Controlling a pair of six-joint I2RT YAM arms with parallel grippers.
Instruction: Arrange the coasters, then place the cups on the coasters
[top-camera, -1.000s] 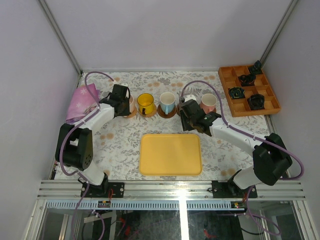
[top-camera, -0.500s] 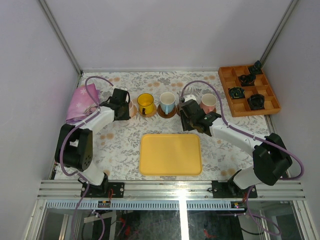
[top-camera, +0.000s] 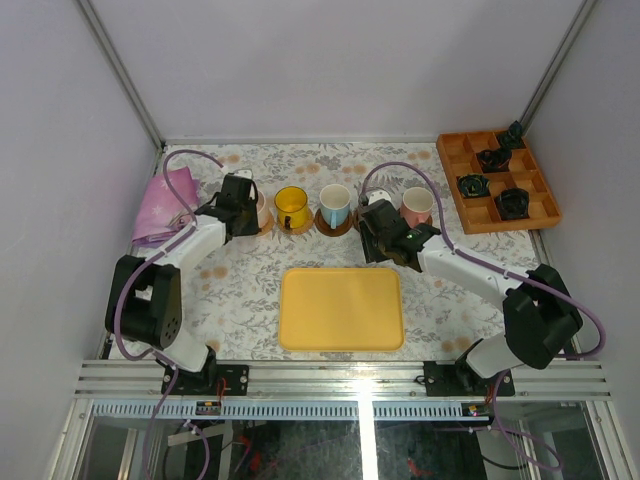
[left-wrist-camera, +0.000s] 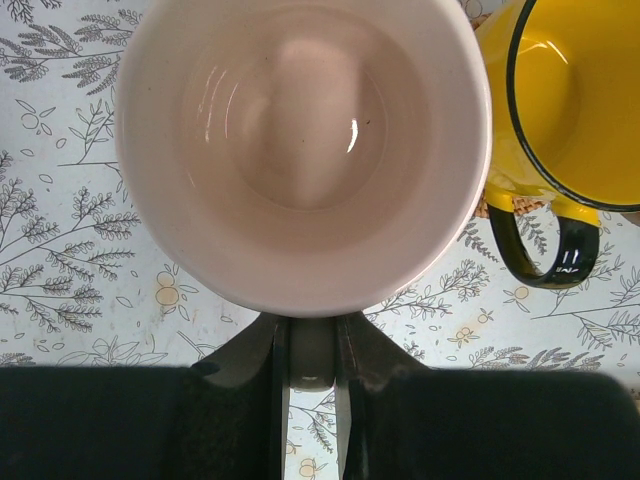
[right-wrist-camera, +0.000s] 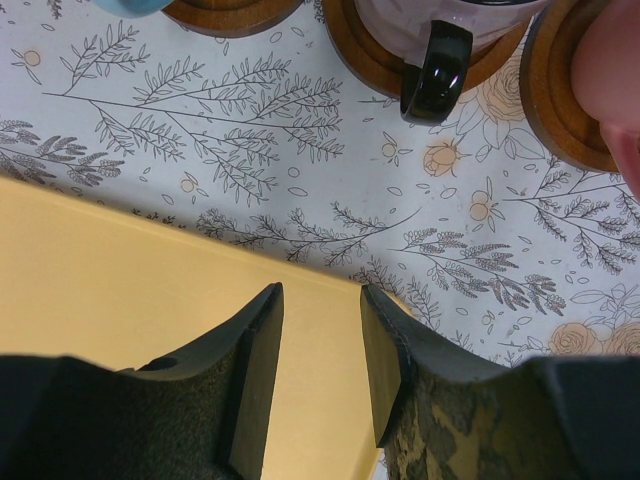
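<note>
Left gripper (left-wrist-camera: 310, 335) is nearly closed, pinching the handle of the pink cup (left-wrist-camera: 300, 150). That cup is empty, at the row's left end, just beside the empty yellow cup (left-wrist-camera: 575, 90). Blue-white cup (top-camera: 335, 205), purple cup (right-wrist-camera: 400, 20) and salmon cup (top-camera: 417, 205) sit on coasters (right-wrist-camera: 230, 12). Right gripper (right-wrist-camera: 320, 340) is half open, holding nothing, over the yellow tray (top-camera: 341, 308) edge. Orange tray (top-camera: 460, 152) at far right holds black parts (top-camera: 512, 203).

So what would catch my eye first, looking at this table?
Probably the big yellow tray in the middle of the flowered table. Behind it, the left gripper pinches the pale pink cup by its handle, beside the yellow cup. At the far right corner sits an orange compartment box holding black parts.
</note>
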